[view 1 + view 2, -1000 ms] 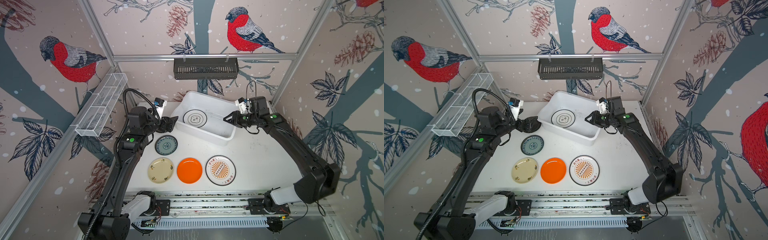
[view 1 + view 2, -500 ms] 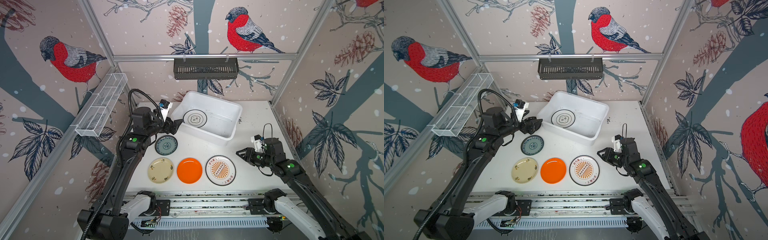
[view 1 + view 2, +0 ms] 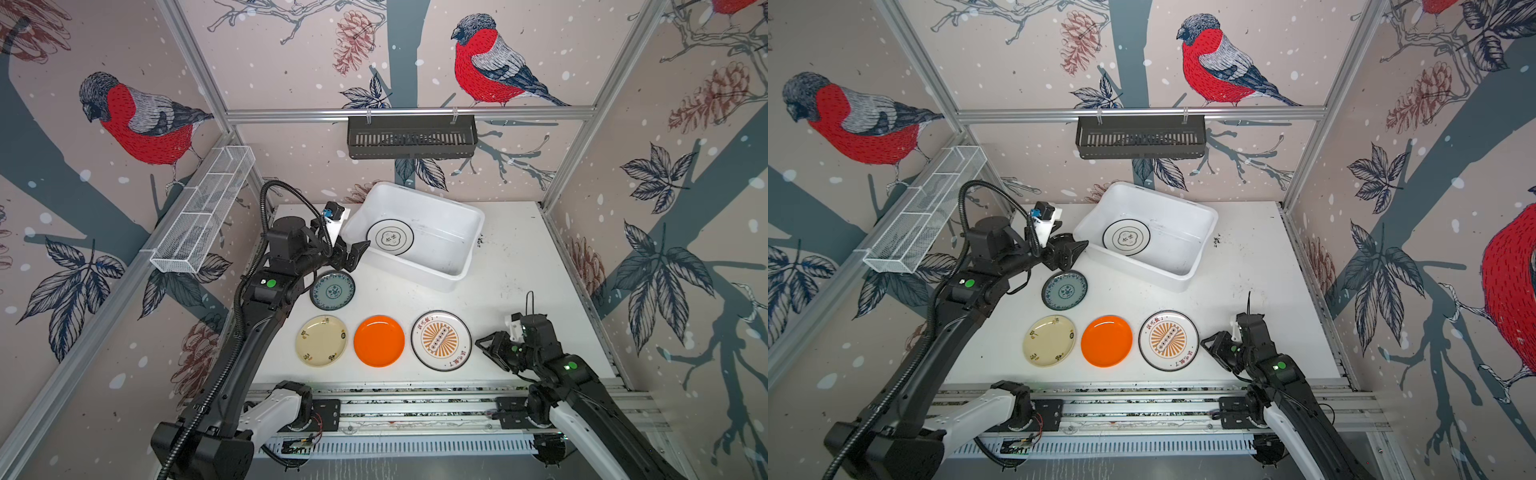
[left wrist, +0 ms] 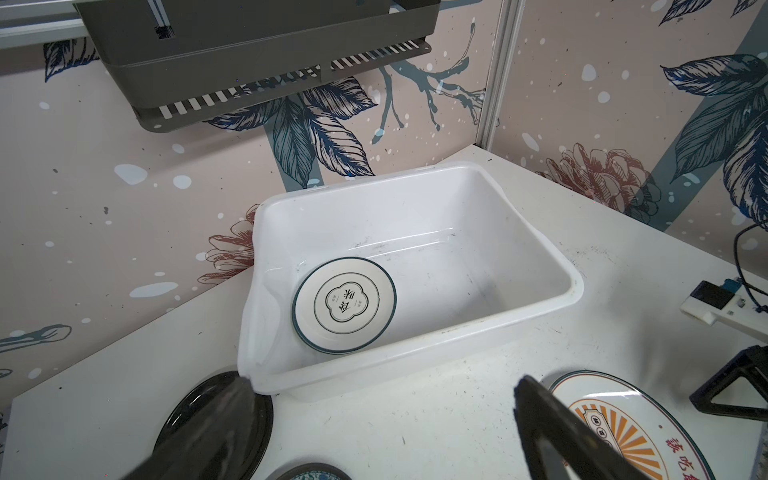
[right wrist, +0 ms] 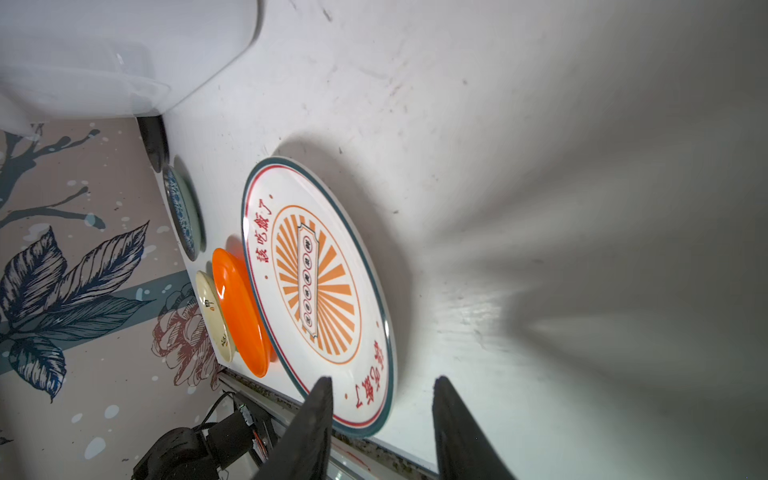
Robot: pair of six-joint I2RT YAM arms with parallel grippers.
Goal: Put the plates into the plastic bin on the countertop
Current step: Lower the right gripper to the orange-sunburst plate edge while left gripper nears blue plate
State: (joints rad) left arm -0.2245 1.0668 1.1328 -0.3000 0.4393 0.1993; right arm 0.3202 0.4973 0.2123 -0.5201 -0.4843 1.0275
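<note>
1. Take the plastic bin as your landmark. It sits askew toward the far side of the countertop.
2. Inside the bin, one black-rimmed white plate lies flat on the floor, close to the bin's left end.
3. Just outside the bin's near-left corner lies the black plate. You see it in the left wrist view, partly behind a blurred jaw.
4. The teal-patterned plate lies in front of the bin's left end, near it but apart.
5. Farther in front of the bin, three plates lie in a row without overlapping. From left to right they are the cream plate, the orange plate and the sunburst plate.
6. Your left gripper hovers at the bin's near-left corner, above the black plate. Its jaws are spread wide with nothing between them.
7. Your right gripper sits low, well in front of the bin's right end and just beside the sunburst plate's right edge. Its jaws stand partway apart. In the right wrist view the plate's rim shows in the gap, but neither jaw clamps it, so the gripper holds nothing.
</note>
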